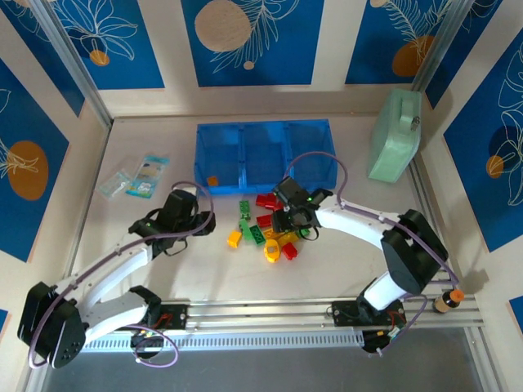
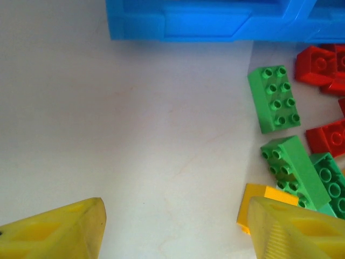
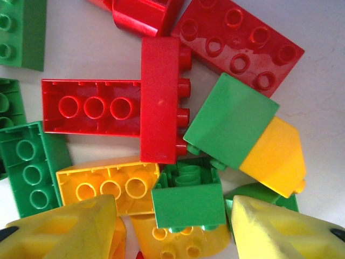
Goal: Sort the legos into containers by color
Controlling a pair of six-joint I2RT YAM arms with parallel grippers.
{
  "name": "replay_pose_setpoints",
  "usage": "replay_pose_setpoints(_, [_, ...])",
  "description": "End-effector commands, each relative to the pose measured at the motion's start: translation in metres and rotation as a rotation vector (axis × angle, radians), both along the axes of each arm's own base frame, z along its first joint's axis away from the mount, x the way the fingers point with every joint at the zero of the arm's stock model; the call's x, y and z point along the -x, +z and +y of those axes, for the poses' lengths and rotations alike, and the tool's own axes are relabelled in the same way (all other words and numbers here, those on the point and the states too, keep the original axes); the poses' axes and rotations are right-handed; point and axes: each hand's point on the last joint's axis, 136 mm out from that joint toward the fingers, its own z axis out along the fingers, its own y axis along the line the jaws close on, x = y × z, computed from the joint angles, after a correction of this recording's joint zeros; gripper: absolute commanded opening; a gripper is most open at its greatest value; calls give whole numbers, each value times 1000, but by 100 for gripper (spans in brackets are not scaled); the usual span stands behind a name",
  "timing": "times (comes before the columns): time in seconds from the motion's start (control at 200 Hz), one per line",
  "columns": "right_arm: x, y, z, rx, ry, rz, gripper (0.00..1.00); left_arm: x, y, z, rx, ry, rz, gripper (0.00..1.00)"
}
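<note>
Right wrist: right gripper (image 3: 172, 218) is partly open and holds nothing. Its yellow fingers (image 3: 64, 229) sit low in frame with a small green brick (image 3: 186, 202) right between them. That brick is roughly square, so there's no long axis to line up; its flat sides face the fingers. It's crowded though. A hollow-side-up yellow brick (image 3: 108, 186) sits against its left, and a green-on-yellow stacked piece (image 3: 242, 132) is just up and right. A red brick on its side (image 3: 159, 100) lies directly ahead, long axis running away from the gripper, across the closing line. My read: a straight drop and close is workable, but neighbours may get dragged.

Left wrist: left gripper (image 2: 175, 232) also open and empty, over bare table (image 2: 135, 135). All bricks lie off to its right. An orange-yellow brick (image 2: 264, 199) is half hidden behind the right finger. A green two-by-four (image 2: 274, 98) lies further out, long axis pointing roughly at the tray (image 2: 215, 21). Red bricks (image 2: 318, 65) are beyond it, by the tray wall.

Top external: legos (image 1: 265, 233) sit in one loose pile mid-table. Right gripper is on top of the pile and left gripper is just beside its left edge, so the right arm is nearer and this pick is its job. Tray lies just past the pile, with one orange brick (image 1: 212, 180) in its left compartment. Sort is barely started, I'd say. Packets (image 1: 139, 177) far left and pale green bag (image 1: 395, 135) far right, apart from the pile.
</note>
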Motion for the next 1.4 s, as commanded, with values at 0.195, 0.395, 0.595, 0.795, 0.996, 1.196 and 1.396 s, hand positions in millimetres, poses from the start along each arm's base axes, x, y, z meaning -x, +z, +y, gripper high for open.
replay_pose_setpoints(0.195, [-2,-10,-12,147,-14,38,55,11,-8,-3,65,17,9,70])
replay_pose_setpoints(0.395, [0,-10,-7,135,-4,38,42,9,-10,-4,68,14,10,70])
replay_pose_setpoints(0.595, [-2,10,-1,121,0,3,30,8,-13,-7,63,5,18,69])
replay_pose_setpoints(0.795, [-23,66,-4,152,-22,-98,29,9,-8,-16,59,-46,-7,69])
replay_pose_setpoints(0.996, [-71,112,9,49,-27,-176,29,15,-1,-22,67,-78,-28,69])
replay_pose_setpoints(1.196, [-125,126,27,-1,-10,-196,29,25,4,-23,65,-94,-41,69])
replay_pose_setpoints(1.396, [-168,108,44,-15,-5,-152,28,34,7,-25,79,-103,-46,69])
